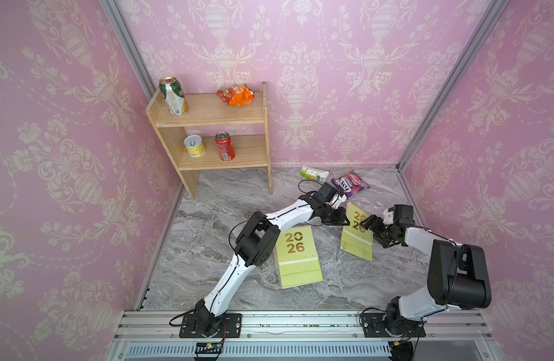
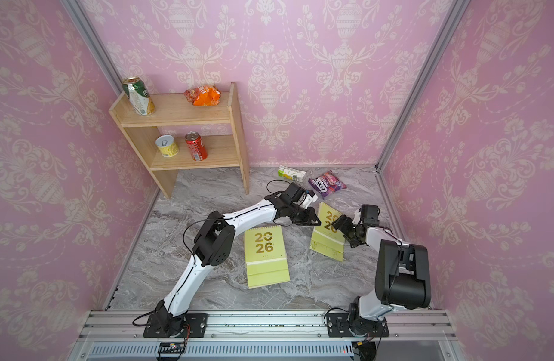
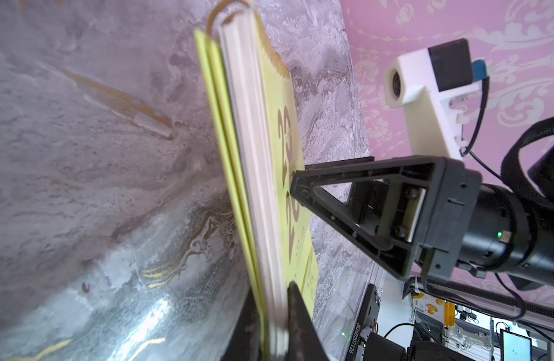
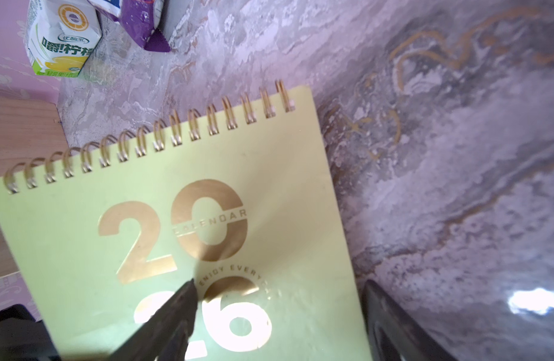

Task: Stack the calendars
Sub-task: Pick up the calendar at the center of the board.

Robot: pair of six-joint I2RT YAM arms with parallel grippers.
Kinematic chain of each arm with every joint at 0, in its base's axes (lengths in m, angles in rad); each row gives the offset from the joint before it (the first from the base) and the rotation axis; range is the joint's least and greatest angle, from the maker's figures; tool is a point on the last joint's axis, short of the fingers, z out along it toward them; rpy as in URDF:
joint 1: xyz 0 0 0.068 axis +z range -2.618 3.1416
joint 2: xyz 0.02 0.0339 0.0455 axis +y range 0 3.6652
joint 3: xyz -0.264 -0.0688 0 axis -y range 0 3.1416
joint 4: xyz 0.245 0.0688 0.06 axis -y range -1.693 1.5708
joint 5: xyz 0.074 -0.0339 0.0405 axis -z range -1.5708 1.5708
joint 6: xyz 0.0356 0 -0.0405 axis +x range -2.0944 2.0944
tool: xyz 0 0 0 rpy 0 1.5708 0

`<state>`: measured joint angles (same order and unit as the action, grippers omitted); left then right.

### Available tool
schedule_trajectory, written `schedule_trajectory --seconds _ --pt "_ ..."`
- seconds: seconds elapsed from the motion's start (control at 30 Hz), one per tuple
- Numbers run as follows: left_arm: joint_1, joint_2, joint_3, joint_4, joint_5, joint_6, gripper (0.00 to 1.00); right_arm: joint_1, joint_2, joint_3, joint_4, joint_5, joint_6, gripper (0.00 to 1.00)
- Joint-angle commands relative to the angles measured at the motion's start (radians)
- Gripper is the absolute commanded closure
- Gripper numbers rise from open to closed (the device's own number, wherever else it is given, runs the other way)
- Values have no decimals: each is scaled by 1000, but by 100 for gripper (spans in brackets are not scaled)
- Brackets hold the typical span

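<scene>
Noting flat calendar (image 1: pixel 296 256) lying mid-table (image 1: pixel 207 225), just right of left arm's elbow. Noting raised calendar (image 1: pixel 357 247) tilting up further right, sitting between left gripper (image 1: pixel 347 223) and right gripper (image 1: pixel 372 234). Finding carton (image 1: pixel 314 173) and packet (image 1: pixel 350 184) lying behind it near back wall, packet rightmost. Finding shelf (image 1: pixel 213 114) standing back left, carrying upper can (image 1: pixel 173 96) and bag (image 1: pixel 235 95) above, tin (image 1: pixel 194 150) and lower can (image 1: pixel 224 150) below.
</scene>
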<state>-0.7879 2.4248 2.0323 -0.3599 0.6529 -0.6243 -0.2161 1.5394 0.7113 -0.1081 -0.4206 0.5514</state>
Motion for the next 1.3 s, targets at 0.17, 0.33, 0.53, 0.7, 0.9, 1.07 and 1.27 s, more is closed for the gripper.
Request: schedule_trajectory --seconds 0.17,0.33,0.53,0.7,0.9,1.07,1.27 --pt "-2 -109 -62 78 65 75 100 13 -38 -44 -82 -10 -14 15" --pt "57 -234 -197 145 45 82 100 -3 -124 -47 -73 -54 -23 15" --pt "129 -371 -343 208 49 78 100 -56 -224 -56 -35 -162 -18 14" --pt "173 -451 -437 267 98 70 100 -57 -322 -108 141 -310 17 14" --pt "221 -501 -523 356 219 49 100 -28 -376 -125 270 -412 41 16" --pt "234 -551 -558 340 267 84 100 30 -369 -93 257 -442 23 17" --pt "238 -605 -586 320 301 123 100 61 -302 -63 304 -482 31 19"
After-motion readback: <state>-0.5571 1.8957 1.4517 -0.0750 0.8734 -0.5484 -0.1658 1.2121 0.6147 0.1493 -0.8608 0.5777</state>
